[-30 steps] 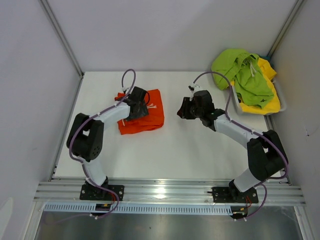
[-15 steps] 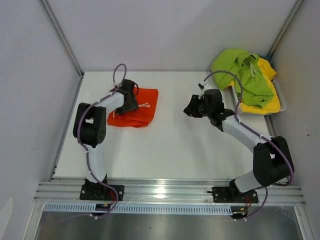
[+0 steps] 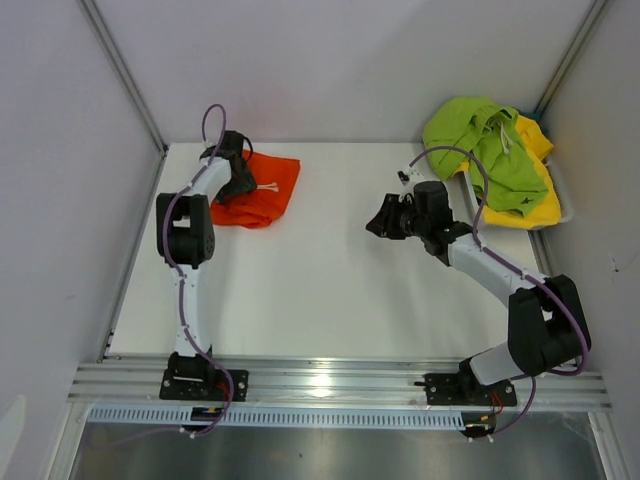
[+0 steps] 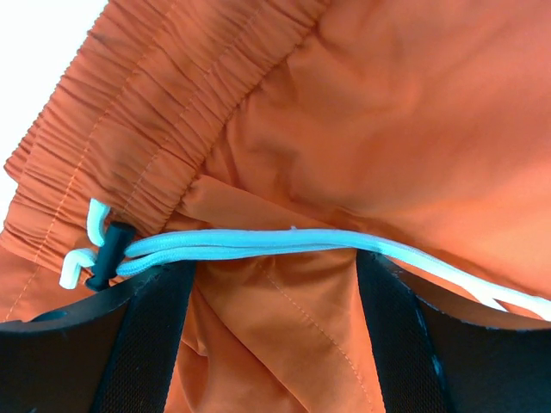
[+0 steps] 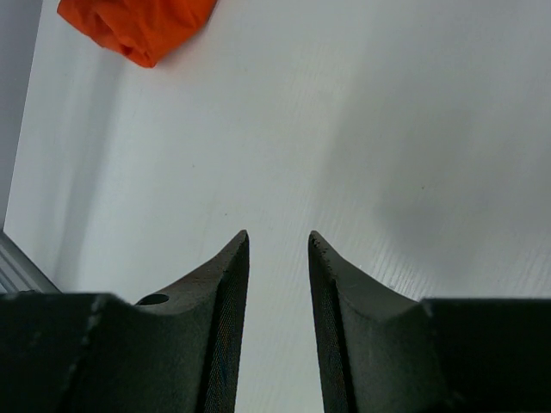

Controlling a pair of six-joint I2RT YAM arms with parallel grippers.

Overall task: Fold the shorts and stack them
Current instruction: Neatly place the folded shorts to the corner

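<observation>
Lying on white table (image 3: pixel 340 290) between grey walls (image 3: pixel 330 70), orange shorts (image 3: pixel 265 200), left gripper (image 4: pixel 271 284) spread over them, right gripper (image 5: pixel 278 245) narrowly parted

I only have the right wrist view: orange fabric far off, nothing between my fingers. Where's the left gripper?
Observer: The left gripper is down on the orange shorts at the table's far left corner, jaws open over the fabric.
Operator: Is that pair lying neatly?
Observer: No, it's rumpled, with its white drawstring loose across it.
Operator: Other pairs?
Observer: Lime green shorts are heaped over yellow shorts in a bin at the far right corner.
</observation>
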